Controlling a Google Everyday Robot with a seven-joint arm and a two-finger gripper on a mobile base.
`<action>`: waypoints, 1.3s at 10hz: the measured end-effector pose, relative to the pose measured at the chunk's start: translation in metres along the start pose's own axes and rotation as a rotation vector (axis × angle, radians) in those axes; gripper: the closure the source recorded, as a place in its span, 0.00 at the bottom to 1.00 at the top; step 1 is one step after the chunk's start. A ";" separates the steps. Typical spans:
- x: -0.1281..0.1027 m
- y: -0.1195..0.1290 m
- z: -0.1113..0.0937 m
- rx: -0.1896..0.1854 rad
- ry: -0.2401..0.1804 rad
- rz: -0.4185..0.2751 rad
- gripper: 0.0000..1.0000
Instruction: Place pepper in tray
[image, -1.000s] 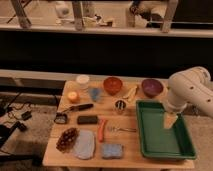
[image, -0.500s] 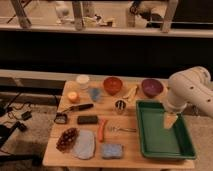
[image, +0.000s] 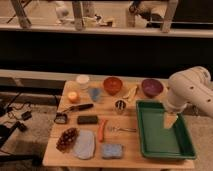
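Note:
The pepper is a slim orange-red chili lying on the wooden table, left of the green tray and beside a fork. The tray is a large rectangle with a raised rim on the table's right side. My gripper hangs from the white arm over the tray's upper right part, well to the right of the pepper. Its jaws stand open and hold nothing.
On the table are an orange-red bowl, a purple bowl, a white cup, a round orange fruit, a banana, a metal cup, a brush, a black block, a pine cone, a blue cloth and a blue sponge. A railing runs behind.

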 end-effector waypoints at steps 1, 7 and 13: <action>0.000 0.000 0.000 0.000 0.000 0.000 0.20; 0.000 0.000 0.000 0.000 0.000 0.000 0.20; -0.003 0.003 -0.002 -0.022 -0.112 -0.074 0.20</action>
